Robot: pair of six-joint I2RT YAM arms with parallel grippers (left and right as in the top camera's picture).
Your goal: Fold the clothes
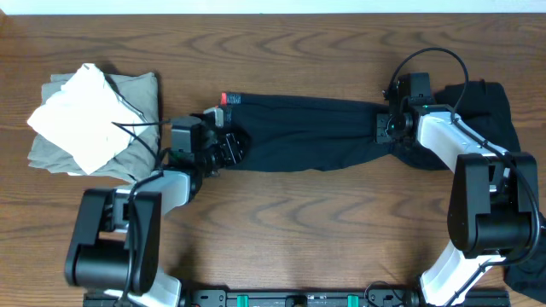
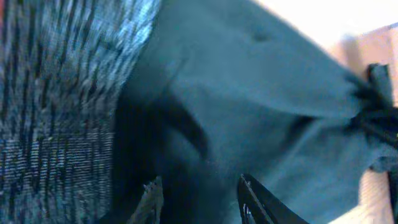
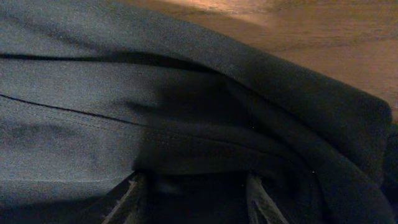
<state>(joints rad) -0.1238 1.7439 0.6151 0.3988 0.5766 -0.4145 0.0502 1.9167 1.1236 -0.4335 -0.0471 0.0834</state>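
Observation:
The black pants (image 1: 307, 132) lie stretched in a long band across the middle of the table, with the coral-red waistband lining (image 1: 230, 99) showing at their left end. My left gripper (image 1: 229, 147) sits on that left end. In the left wrist view its fingers (image 2: 198, 199) stand apart with dark cloth (image 2: 249, 93) bunched between them. My right gripper (image 1: 386, 128) is at the pants' right end, and folds of black fabric (image 3: 186, 124) fill the gap between its fingers (image 3: 193, 199). A plain black piece (image 1: 488, 107) lies under the right arm.
A stack of folded olive garments (image 1: 141, 94) with a white cloth (image 1: 81, 115) on top sits at the far left. Both arm bases stand at the table's front edge (image 1: 281, 294). Bare wooden tabletop (image 1: 316, 222) shows in front of the pants.

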